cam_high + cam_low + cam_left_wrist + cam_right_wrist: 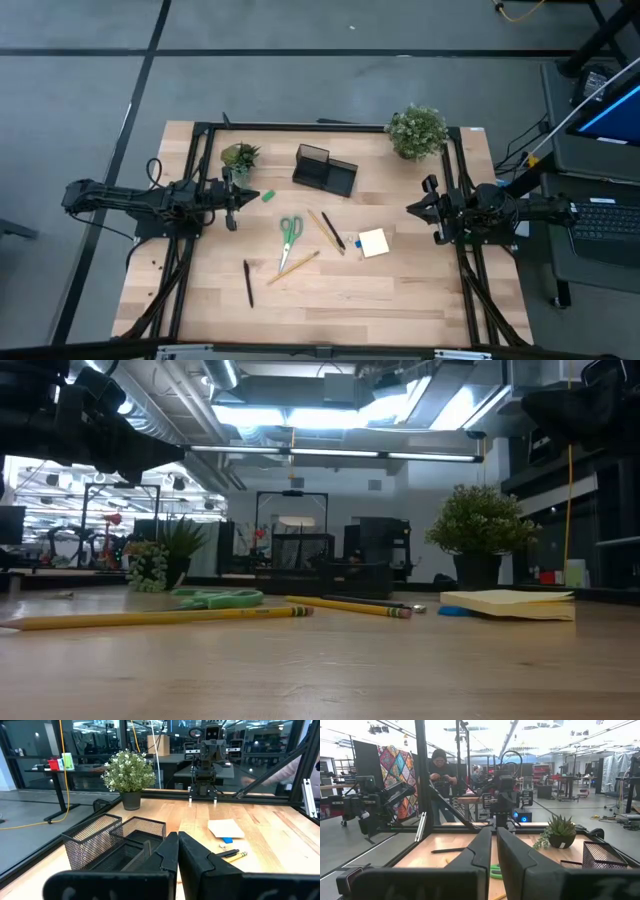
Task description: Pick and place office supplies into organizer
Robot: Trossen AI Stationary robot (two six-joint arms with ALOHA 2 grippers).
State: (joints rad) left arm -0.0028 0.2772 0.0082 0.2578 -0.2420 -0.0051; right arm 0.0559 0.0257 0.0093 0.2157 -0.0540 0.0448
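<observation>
The black mesh organizer (325, 170) stands at the table's far middle. Nearer lie green-handled scissors (290, 232), two pencils (327, 230) (293, 266), two black pens (248, 283), a yellow sticky-note pad (374, 243), a small blue piece (357, 241) and a green piece (268, 196). My left gripper (232, 197) hovers shut at the table's left side, pointing toward the right, beside the green piece. My right gripper (412, 209) hovers shut at the right side, pointing left, past the pad. Both hold nothing.
A small potted plant (240, 156) stands left of the organizer, a bigger one (417, 131) at the far right corner. Black frame rails (200, 180) run along both table sides. Bare wood lies along the near edge (340, 310). A person (440, 770) stands beyond the table.
</observation>
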